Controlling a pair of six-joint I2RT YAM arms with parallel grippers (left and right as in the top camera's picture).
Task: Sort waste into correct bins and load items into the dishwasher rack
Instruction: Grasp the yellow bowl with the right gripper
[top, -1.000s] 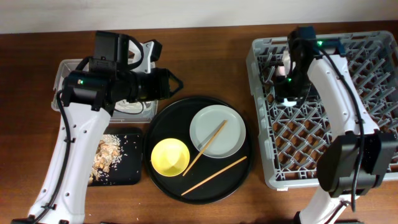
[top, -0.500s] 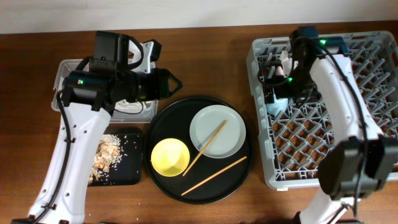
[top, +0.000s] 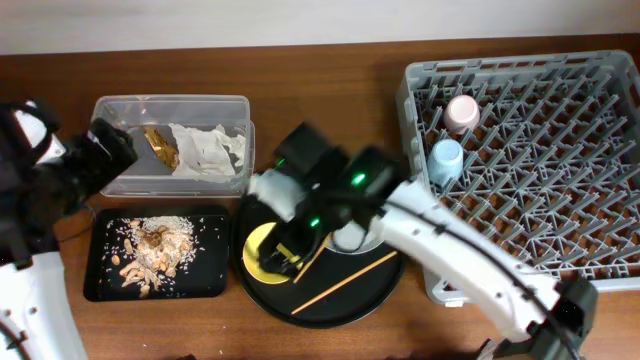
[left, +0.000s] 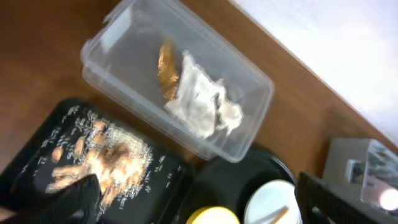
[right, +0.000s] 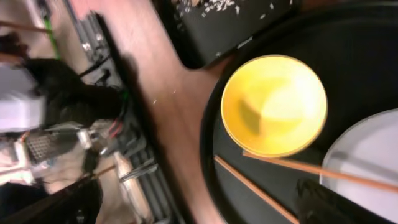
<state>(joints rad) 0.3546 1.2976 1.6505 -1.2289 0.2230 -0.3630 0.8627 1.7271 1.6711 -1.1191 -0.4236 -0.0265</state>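
Two-armed at a wooden table (top: 330, 80), with both tools released and gripping nothing. Held left gripper (left: 196, 186) spread wide above the clear box (top: 170, 105), crumpled napkin (left: 202, 102) and brown-gold wrapper (left: 166, 68) lying inside, ahead of its fingers. Showed food scraps (left: 102, 162) heaped in the shallow black tray (top: 100, 285) directly beneath that gripper. Poised right gripper (right: 199, 191), jaws equally wide and empty, just above the yellow bowl (right: 273, 106) on the round black tray (top: 330, 300), two chopsticks (right: 255, 190) under it, one lying across the grey-white plate (right: 367, 155) beside it. Showed pink cup (top: 461, 112) and light-blue cup (top: 446, 157) side by side in the rack (top: 540, 200), well apart to that gripper's right.
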